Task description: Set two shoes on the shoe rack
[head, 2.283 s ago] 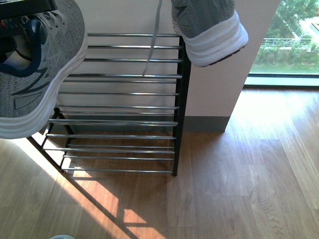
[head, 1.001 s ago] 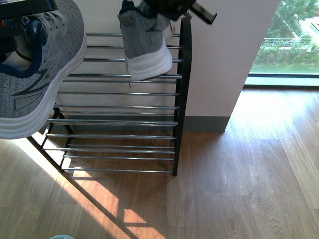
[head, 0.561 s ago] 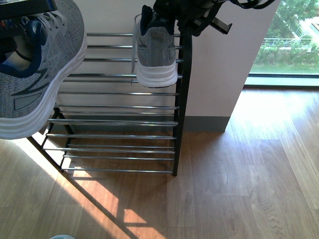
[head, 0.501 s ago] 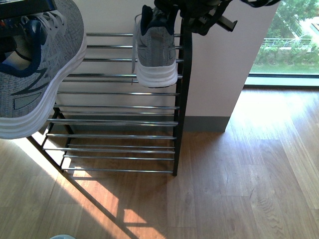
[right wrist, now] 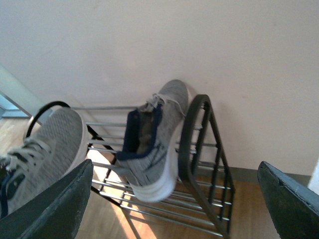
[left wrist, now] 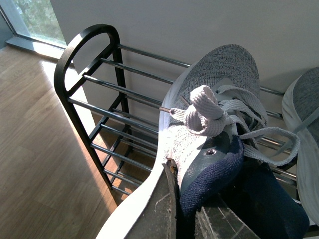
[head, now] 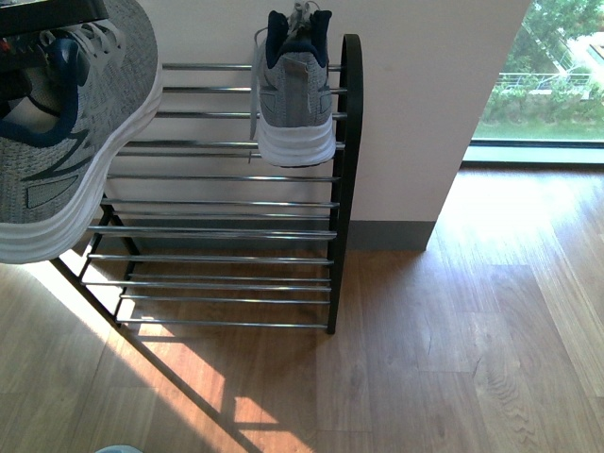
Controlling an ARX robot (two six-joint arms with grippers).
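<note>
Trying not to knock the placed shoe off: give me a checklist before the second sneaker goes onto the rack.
1. The first sneaker rests on the rack, top tier: ok.
2. The right tool is open, clear of it: ok.
3. The second sneaker is clamped in the left tool: ok.
4. Bare bars left of the first sneaker: ok.
5. Its hanging lace clear of the path: cannot tell.

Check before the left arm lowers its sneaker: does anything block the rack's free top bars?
Nothing visible does. The placed sneaker sits at the shoe rack's right end; bars left of it, toward the held sneaker, are bare.
</note>
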